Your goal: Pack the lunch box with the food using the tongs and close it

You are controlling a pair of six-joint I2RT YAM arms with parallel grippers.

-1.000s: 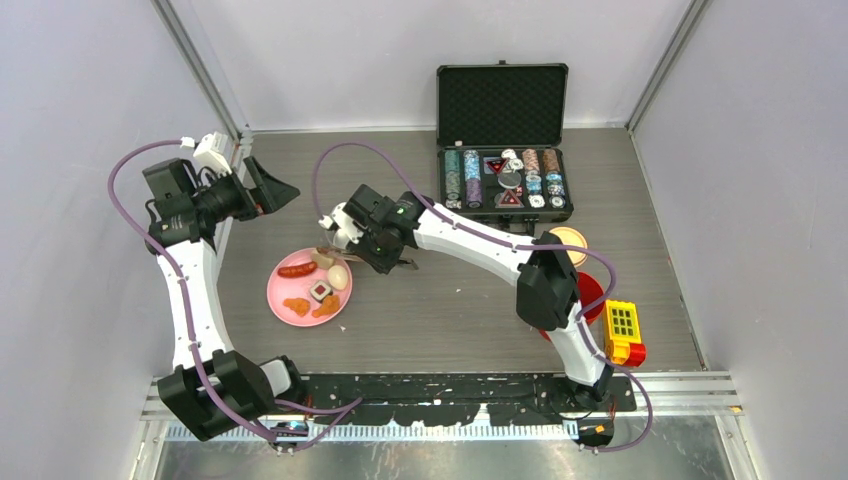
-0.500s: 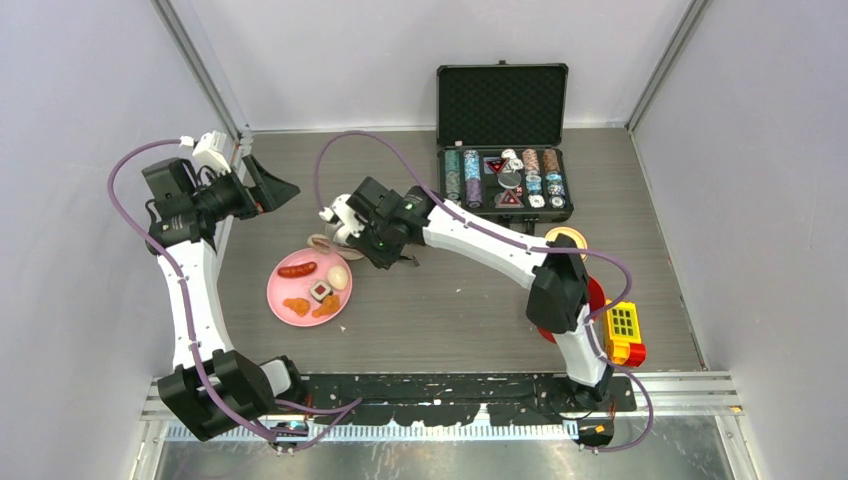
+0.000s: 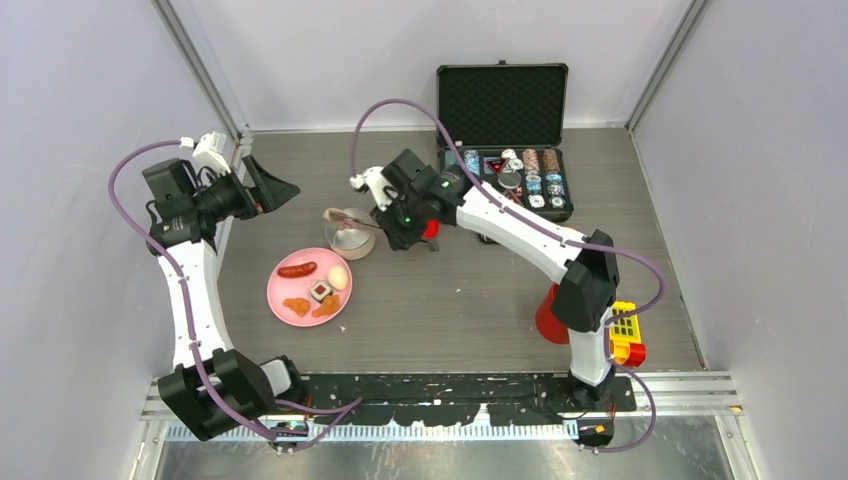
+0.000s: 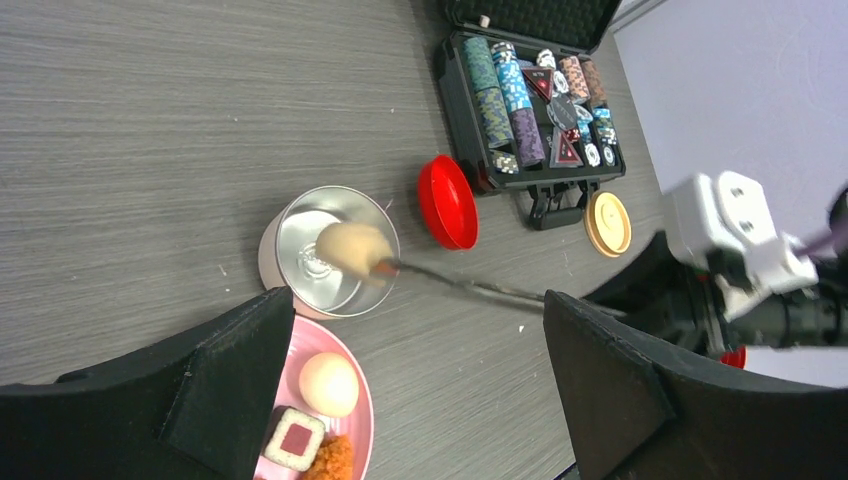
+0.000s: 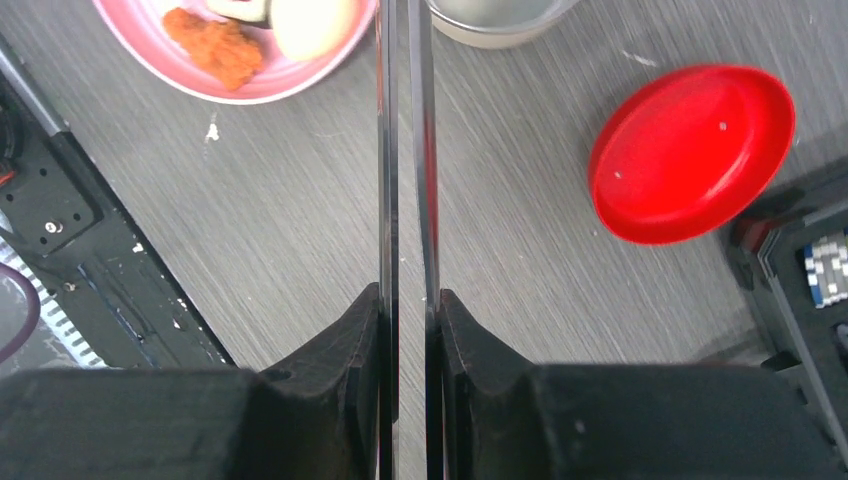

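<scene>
My right gripper [image 3: 405, 218] [image 5: 408, 300] is shut on the thin dark tongs [image 3: 366, 218] [image 5: 388, 150]. The tongs' tips pinch a pale food lump [image 4: 352, 248] just over the open steel bowl [image 3: 352, 240] [image 4: 300, 262]. A sausage [image 3: 297, 269], an egg [image 4: 329, 384], a white cube [image 4: 295, 440] and nuggets [image 3: 327, 305] lie on the pink plate [image 3: 285, 290]. The red lid [image 4: 447, 202] [image 5: 690, 150] lies beside the bowl. By the right arm's base stands the red canister [image 3: 551, 318]. My left gripper [image 3: 265, 188] [image 4: 417, 300] hangs open and holds nothing, raised at the far left.
An open black case of poker chips [image 3: 505, 180] stands at the back. The beige disc lid [image 4: 608, 222] lies in front of it. A yellow and red block toy [image 3: 622, 333] sits at the near right. Grey walls close in both sides.
The right arm swung right and back from the plate, carrying the pale lump in the tongs to above the steel bowl. The red canister stayed in view. The left arm stayed still.
</scene>
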